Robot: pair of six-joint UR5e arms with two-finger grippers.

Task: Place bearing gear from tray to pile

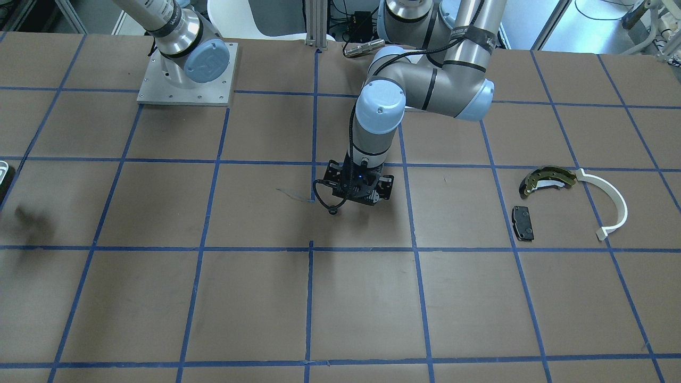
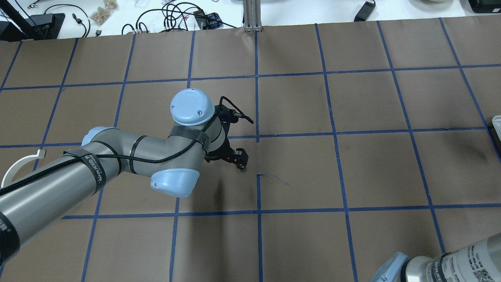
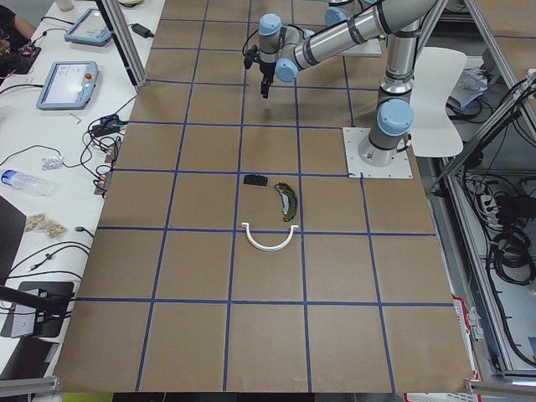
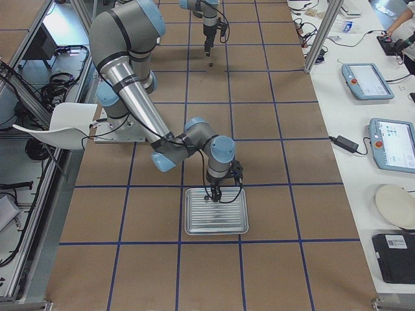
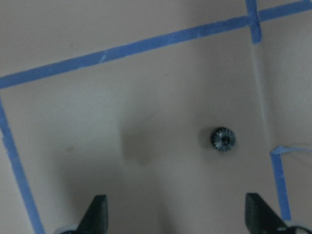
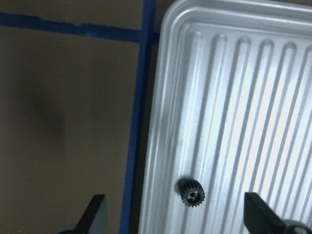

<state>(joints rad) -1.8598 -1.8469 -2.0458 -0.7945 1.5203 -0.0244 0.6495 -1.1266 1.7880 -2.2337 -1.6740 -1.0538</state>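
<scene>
At the table's right end, the right gripper [image 6: 175,217] hangs over the tray [image 6: 253,87] with its fingers [image 6: 96,214] spread wide and nothing held. A small black bearing gear [image 6: 191,192] lies flat in the tray, close to the rim beside the blue tape [image 6: 139,122].

Mid-table, the left gripper [image 5: 178,217] is also spread wide and empty. It is above a second gear [image 5: 223,140] that lies on the brown table [image 1: 159,298].

The pile is well apart from both grippers. In it, an olive brake shoe [image 1: 548,180] sits just beside a white curved strip [image 1: 612,205], with a black pad [image 1: 522,222] near them.
</scene>
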